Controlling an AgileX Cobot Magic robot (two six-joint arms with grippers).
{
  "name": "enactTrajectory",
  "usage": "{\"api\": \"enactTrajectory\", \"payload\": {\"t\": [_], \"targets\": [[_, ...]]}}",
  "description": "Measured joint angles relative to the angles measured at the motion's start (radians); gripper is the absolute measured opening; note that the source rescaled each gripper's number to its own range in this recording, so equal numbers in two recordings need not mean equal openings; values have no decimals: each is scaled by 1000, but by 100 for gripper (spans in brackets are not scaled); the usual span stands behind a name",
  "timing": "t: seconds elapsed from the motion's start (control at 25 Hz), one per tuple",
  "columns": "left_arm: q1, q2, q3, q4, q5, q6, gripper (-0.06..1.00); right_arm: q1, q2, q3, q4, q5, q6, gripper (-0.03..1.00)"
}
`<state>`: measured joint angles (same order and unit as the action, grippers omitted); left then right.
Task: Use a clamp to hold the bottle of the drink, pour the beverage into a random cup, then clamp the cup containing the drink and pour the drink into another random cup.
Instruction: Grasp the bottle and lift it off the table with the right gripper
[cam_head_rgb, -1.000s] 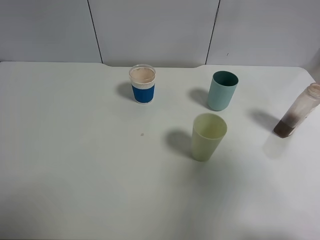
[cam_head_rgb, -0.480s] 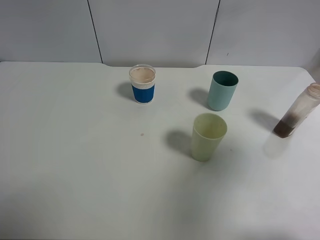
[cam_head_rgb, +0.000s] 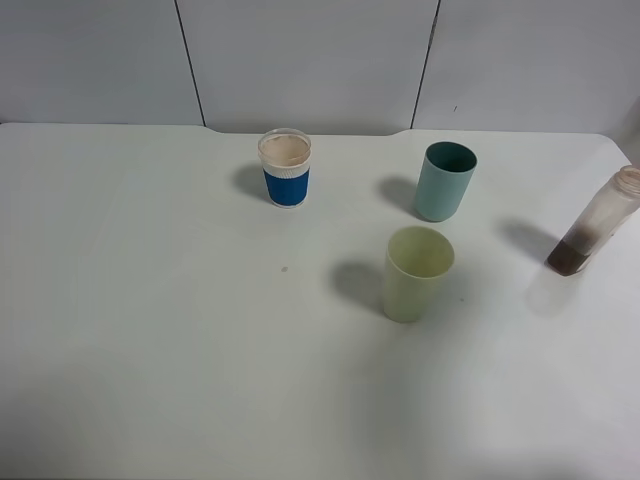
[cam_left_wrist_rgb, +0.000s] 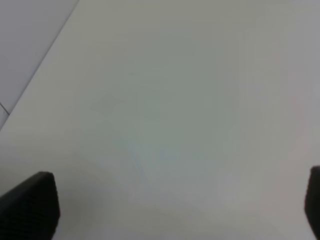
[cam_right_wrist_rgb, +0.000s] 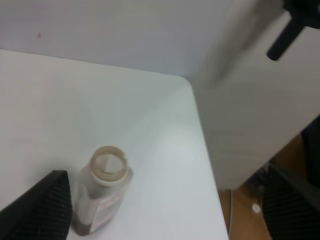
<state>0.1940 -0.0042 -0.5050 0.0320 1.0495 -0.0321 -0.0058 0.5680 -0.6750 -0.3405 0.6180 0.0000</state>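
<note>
While the uncapped bottle (cam_head_rgb: 597, 222) stands upright on the counter (cam_head_rgb: 150, 300), well right of the pale green cup (cam_head_rgb: 415, 275), the right end effector (cam_right_wrist_rgb: 167, 202) hangs above it, fingers spread wide and empty, the bottle nearer one finger. The left end effector (cam_left_wrist_rgb: 175, 200), even wider, looks farther off.

Left hand (cam_left_wrist_rgb: 172, 202) clipped at frame corners; bottle (cam_right_wrist_rgb: 102, 192) base inside frame edge, label (cam_right_wrist_rgb: 107, 210) print blurred
</note>
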Motion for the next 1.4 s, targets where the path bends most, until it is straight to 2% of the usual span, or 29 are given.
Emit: {"api": "enactTrajectory", "payload": {"t": [0.28, 0.44, 0.64, 0.72, 0.92, 1.16, 1.4], "targets": [[0, 0, 0, 0, 0, 0, 100, 0, 2, 180, 0, -384, 0, 61], [0, 0, 0, 0, 0, 0, 100, 0, 2, 283, 2, -536, 0, 61], [0, 0, 0, 0, 0, 0, 100, 0, 2, 416, 33, -682, 0, 61], [0, 0, 0, 0, 0, 0, 100, 0, 2, 457, 74, -723, 0, 61], [0, 0, 0, 0, 0, 0, 100, 0, 30, 486, 177, -752, 0, 61], [0, 0, 0, 0, 0, 0, 100, 0, 188, 489, 256, -762, 0, 61], [0, 0, 0, 0, 0, 0, 100, 0, 360, 490, 270, -812, 0, 61]]}}
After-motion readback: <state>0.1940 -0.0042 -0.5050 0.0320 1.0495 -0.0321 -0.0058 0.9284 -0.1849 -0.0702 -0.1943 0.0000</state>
